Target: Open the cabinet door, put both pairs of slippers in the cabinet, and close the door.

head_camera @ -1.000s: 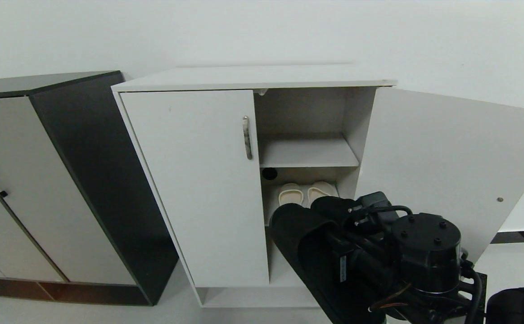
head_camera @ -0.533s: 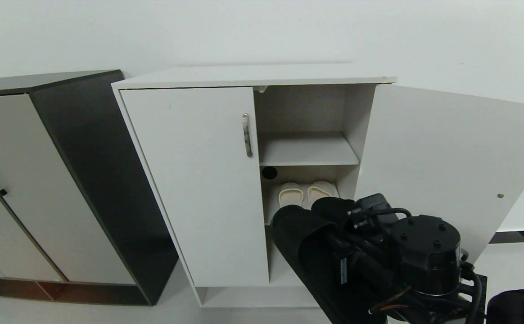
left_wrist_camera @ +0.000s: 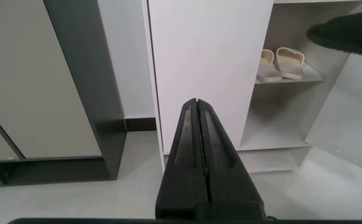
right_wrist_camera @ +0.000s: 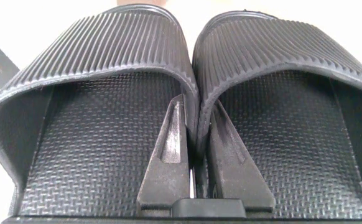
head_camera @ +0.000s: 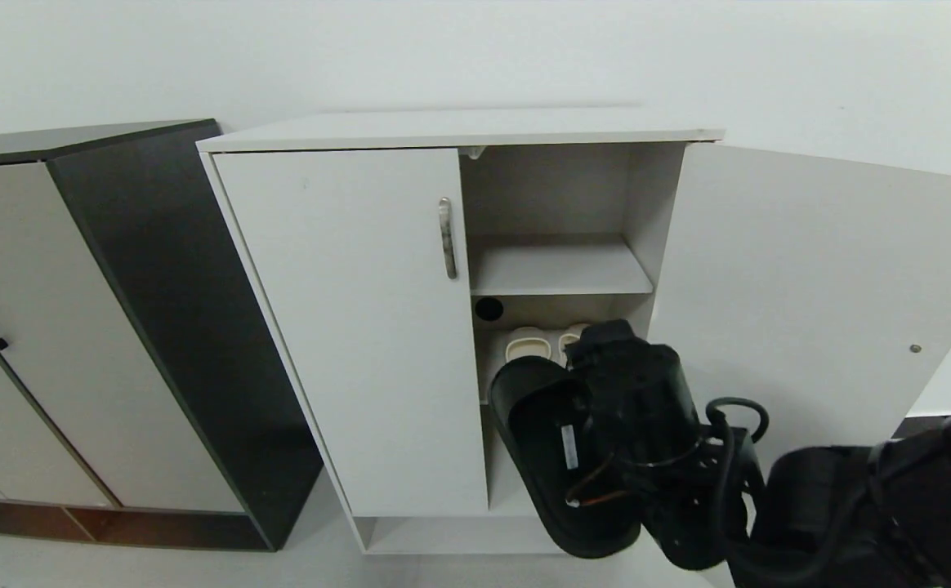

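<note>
White wall (head_camera: 475, 49) behind, pale floor. Head view: white cabinet (head_camera: 459, 129) with its right door (head_camera: 802, 286) swung wide open and its left door (head_camera: 345, 327) shut, metal handle (head_camera: 446, 238) at that door's edge. Beige slippers (head_camera: 529, 345) sit side by side on the middle shelf. Black slippers (head_camera: 557, 457) are held up on the right arm in front of the opening, just below the beige pair and partly covering it. Dark cabinet (head_camera: 173, 327) stands beside it on the left. Left wrist view: left tool (left_wrist_camera: 197, 109) closed, fingers pressed together, holding nothing, above the floor and facing the cabinet. Right wrist view: right tool (right_wrist_camera: 197, 109) clamped on the two touching inner walls of the black slippers, one finger inside each.
</note>
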Motion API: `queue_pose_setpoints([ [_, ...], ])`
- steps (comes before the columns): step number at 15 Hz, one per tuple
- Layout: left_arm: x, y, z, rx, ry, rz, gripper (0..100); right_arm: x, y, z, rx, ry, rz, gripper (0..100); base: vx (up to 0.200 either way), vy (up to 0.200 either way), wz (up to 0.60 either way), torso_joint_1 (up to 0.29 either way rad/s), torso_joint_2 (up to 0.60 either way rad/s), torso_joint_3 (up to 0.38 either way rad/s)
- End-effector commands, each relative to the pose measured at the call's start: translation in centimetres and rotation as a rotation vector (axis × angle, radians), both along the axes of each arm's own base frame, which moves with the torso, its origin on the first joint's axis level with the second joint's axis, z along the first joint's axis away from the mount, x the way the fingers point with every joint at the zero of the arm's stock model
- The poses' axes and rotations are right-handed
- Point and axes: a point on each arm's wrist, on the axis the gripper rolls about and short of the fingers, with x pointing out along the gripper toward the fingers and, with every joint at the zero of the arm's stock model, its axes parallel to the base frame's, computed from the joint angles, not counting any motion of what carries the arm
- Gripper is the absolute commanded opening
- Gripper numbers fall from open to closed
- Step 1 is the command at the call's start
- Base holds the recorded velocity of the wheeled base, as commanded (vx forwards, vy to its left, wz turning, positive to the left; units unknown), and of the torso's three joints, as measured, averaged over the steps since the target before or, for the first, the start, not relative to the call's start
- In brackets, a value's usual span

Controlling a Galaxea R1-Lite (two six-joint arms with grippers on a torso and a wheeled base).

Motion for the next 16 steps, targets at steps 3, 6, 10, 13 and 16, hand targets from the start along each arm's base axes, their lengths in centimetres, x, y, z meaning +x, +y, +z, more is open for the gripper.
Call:
queue_pose_setpoints([
  [3, 0.0, 0.0, 0.0, 0.000, 0.001, 0.000, 0, 2.1, 3.3, 6.1, 0.149, -0.024, -0.147, 0, 0.000, 0.000, 0.00, 0.000, 0.00, 0.000],
  [6, 0.0, 0.0, 0.0, 0.000, 0.001, 0.000, 0, 2.7, 3.3, 6.5, 0.142, -0.046, -0.169, 0, 0.000, 0.000, 0.00, 0.000, 0.00, 0.000],
  [10, 0.0, 0.0, 0.0, 0.000, 0.001, 0.000, 0, 3.4, 3.2, 5.8, 0.120, -0.044, -0.199, 0, 0.000, 0.000, 0.00, 0.000, 0.00, 0.000],
  [13, 0.0, 0.0, 0.0, 0.000, 0.001, 0.000, 0, 3.5, 3.3, 5.7, 0.112, -0.048, -0.212, 0, 0.000, 0.000, 0.00, 0.000, 0.00, 0.000],
  [16, 0.0, 0.0, 0.0, 0.000, 0.001, 0.000, 0, 3.8, 3.1, 5.7, 0.106, -0.053, -0.227, 0, 0.000, 0.000, 0.00, 0.000, 0.00, 0.000],
])
